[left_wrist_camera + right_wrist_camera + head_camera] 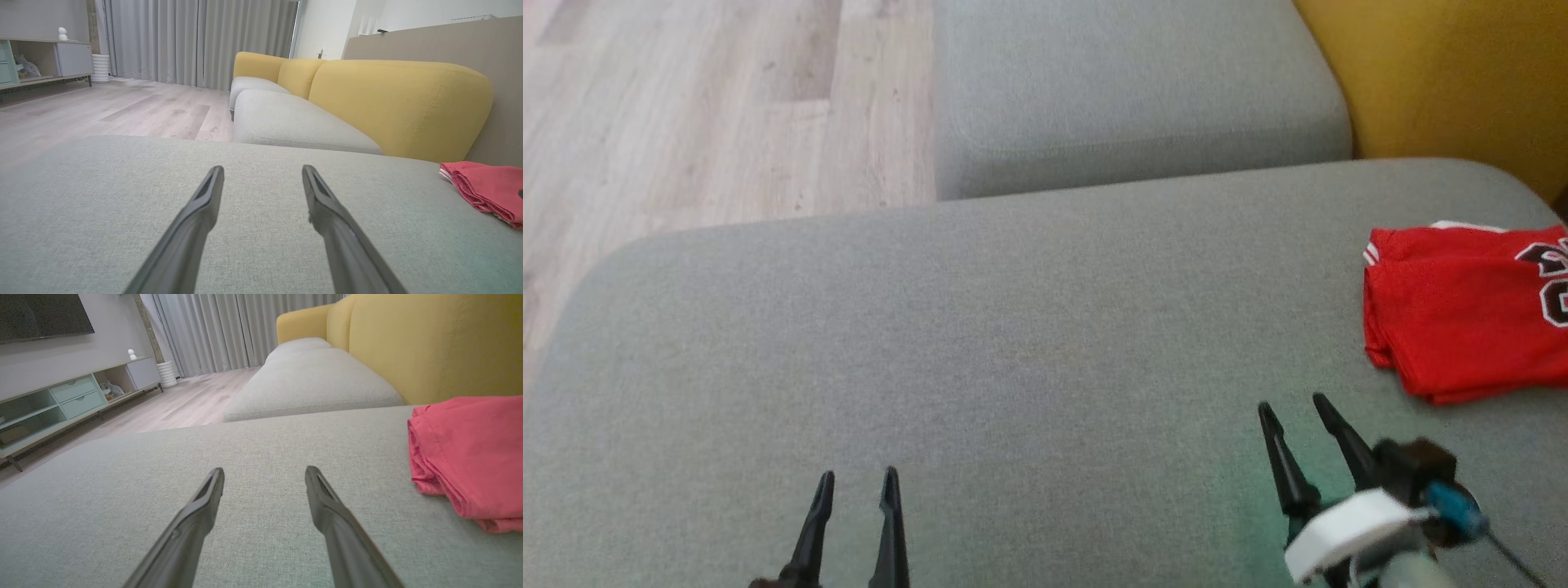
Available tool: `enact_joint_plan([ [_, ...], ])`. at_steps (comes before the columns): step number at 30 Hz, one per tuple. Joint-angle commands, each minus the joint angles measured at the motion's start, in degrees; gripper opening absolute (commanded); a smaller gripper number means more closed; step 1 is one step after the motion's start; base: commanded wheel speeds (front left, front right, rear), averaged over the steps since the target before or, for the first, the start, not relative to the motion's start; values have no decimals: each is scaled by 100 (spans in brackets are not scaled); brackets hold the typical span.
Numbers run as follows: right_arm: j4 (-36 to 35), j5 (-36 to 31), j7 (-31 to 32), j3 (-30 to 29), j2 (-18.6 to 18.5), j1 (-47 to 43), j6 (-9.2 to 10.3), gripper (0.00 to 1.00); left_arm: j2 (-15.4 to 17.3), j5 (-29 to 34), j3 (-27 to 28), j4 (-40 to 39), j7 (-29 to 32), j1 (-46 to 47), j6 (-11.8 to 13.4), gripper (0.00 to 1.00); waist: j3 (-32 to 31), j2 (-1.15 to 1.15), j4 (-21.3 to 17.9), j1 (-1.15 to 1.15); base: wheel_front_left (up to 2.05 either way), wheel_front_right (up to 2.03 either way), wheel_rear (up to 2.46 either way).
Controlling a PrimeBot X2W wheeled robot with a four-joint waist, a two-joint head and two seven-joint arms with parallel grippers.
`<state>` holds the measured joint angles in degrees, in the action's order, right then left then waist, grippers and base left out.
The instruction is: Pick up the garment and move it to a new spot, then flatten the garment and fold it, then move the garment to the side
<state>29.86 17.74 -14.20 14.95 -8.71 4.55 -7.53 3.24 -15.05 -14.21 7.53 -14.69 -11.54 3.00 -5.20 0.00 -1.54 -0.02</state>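
Red cloth on grey upholstery: the garment (1462,310) lies folded in a squared stack at the far right of the sofa seat (1013,327), close under the yellow backrest (1445,73). Its dark lettering faces up and its layered edges show along the left and near sides.

Your left gripper (859,474) hangs over the near middle of the seat, well apart from the garment, its fingers fully parted and holding nothing. Your right gripper (1290,402) is near the stack, just left of its near corner, likewise parted and empty. In the right wrist view the rounded fold lies to the right of the fingers without touching them.

Judged from how things lie, the fold is made and the garment is already off to the side, so what is left is a clean finish.

- **If you withdraw:** draw the right gripper back along the line of its own fingers rather than swinging right, where a fingertip could catch a loose layer and spring the fold open.
- **If the stack needs to go further aside:** slip one finger under the whole pile and pinch every layer, not the top one alone. Lift it only slightly and set it down flat.
- **Left arm:** keep it where it is, clear of the work.
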Motion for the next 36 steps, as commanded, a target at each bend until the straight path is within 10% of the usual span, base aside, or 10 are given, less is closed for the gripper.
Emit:
enact_joint_plan([
  [1,-354,-196,-79,-17,39,-30,4,100,-36,-14,241,-200,-30,135,27,100,-92,0,44,2,0,0,0],
  [9,-1790,-1016,-79,-527,392,-1088,4,100,-36,28,393,-330,-30,-24,35,100,-196,0,114,2,0,0,0],
  [31,-1916,-1248,-80,-633,576,-1385,4,100,-36,40,528,-363,-30,-200,115,100,-311,0,104,2,0,0,0],
  [32,-1914,-1246,-80,-622,577,-1384,4,0,-36,64,533,-368,-30,-206,110,0,-321,0,94,2,0,0,0],
  [36,-1516,-1170,11,-771,596,-1681,0,0,0,-38,305,65,7,-451,96,0,-311,0,97,2,0,0,0],
])
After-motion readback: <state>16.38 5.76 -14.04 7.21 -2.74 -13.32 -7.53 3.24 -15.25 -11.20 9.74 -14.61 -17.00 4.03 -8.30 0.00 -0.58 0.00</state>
